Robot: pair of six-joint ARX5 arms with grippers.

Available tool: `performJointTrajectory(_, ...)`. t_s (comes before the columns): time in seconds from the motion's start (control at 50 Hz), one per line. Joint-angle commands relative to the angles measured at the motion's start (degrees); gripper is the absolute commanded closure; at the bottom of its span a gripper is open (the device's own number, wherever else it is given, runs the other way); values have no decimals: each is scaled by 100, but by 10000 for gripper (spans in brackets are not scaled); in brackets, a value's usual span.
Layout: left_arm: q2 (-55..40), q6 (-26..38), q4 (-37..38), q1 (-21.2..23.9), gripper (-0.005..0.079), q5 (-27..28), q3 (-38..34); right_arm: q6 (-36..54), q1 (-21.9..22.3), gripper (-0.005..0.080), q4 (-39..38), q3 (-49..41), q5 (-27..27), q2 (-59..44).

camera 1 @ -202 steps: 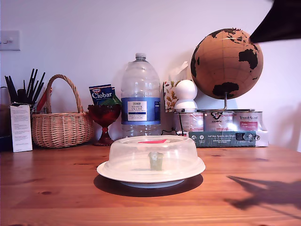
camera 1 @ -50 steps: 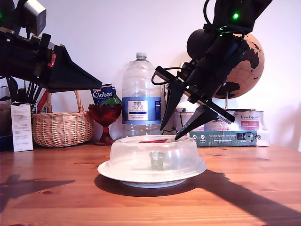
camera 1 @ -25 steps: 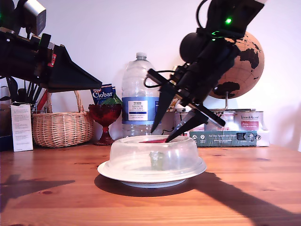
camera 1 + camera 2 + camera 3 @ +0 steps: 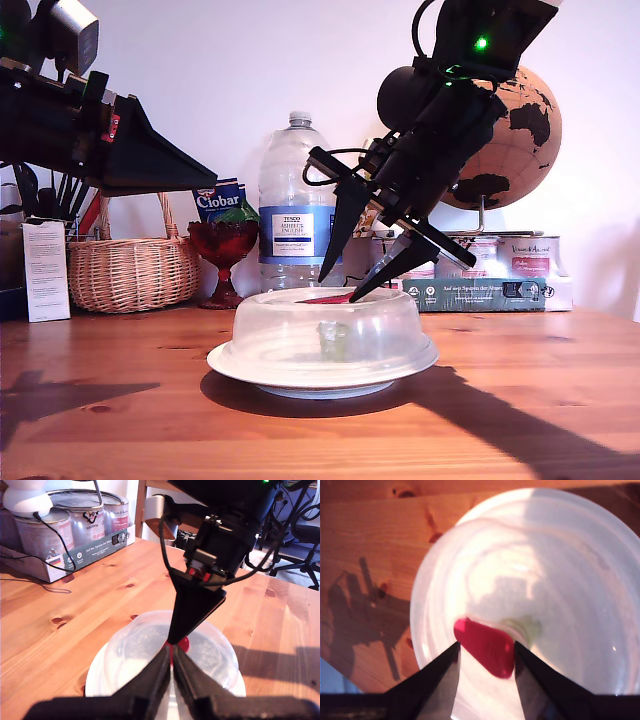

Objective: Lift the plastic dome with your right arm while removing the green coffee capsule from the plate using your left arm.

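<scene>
The plastic dome [image 4: 270,330] is sitting on the round white plate [image 4: 405,362], on the knotty wooden table [image 4: 120,420]; it is a low, cloudy translucent cover with a flat top and a flared rim, and the plate's glossy edge is showing all around it. The small red tab handle [image 4: 482,642] is lying flat on the top of the dome; it is smooth and has a rounded end. The green coffee capsule [image 4: 332,340] is standing on the plate under the dome, near the middle; through the plastic it is showing only as a blurred olive cup shape.

My second gripper [image 4: 337,289] is hanging over the dome's top from the exterior view's right; its two long, pointed black fingers [image 4: 440,675] are standing spread, one on each side of the red tab, with the tips at the level of the dome's top; whether they are touching the plastic, I cannot tell.

My first gripper [image 4: 208,184] is waiting high at the exterior view's left, well apart from the dome; its matte black fingers are lying pressed together into one cone shape, with nothing between them, and the point is aiming toward the dome.

A big clear water bottle [image 4: 299,200] is standing behind the plate.
</scene>
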State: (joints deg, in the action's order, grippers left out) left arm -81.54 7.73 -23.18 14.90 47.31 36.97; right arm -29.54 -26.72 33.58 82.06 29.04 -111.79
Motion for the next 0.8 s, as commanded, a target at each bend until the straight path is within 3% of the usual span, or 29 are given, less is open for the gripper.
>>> performJointTrajectory(0.0,-63,26,-46,17,762,24,-13,-94,-68,458,-96,-94,107,-195)
performJointTrajectory(0.44,-63,24,-44,17,762,24,-13,-372,-173,464,-245,-94,520,-195)
performJointTrajectory(0.78,-63,24,-42,17,762,24,-13,-339,-177,641,-251,-94,527,-195)
